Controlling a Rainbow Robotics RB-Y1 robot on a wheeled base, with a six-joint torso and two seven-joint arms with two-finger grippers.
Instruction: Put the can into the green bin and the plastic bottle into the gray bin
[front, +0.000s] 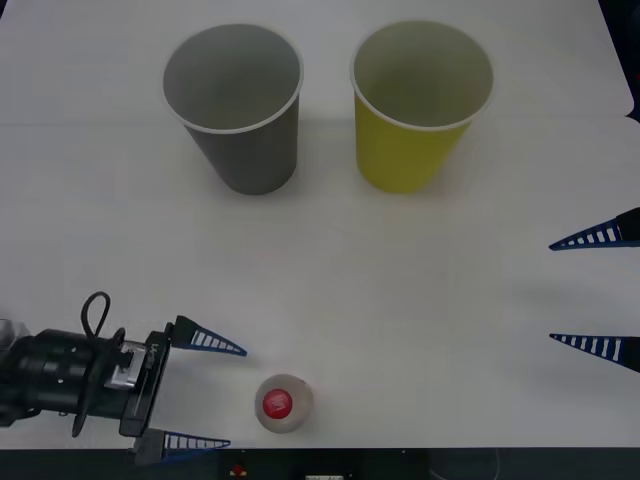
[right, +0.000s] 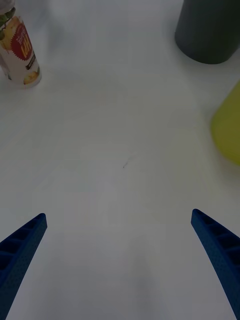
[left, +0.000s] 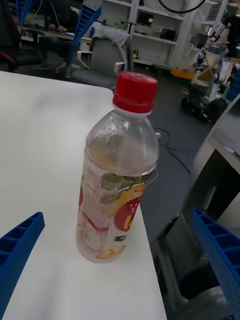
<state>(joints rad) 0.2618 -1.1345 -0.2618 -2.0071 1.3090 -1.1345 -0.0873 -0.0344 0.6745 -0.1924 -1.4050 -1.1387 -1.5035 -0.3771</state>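
Note:
The plastic bottle (front: 283, 403) stands upright near the table's front edge, its red cap up; it also shows in the left wrist view (left: 118, 175) and the right wrist view (right: 20, 50). My left gripper (front: 205, 393) is open, lying low just left of the bottle with nothing between its fingers. At the back stand the gray bin (front: 238, 105) and, to its right, the green bin (front: 418, 105), both upright and empty as far as I can see. My right gripper (front: 598, 290) is open at the table's right edge. The can is out of view.
The white table (front: 400, 300) stretches bare between the bins and the bottle. The bottle stands close to the front edge, with floor, chairs and shelves beyond it in the left wrist view.

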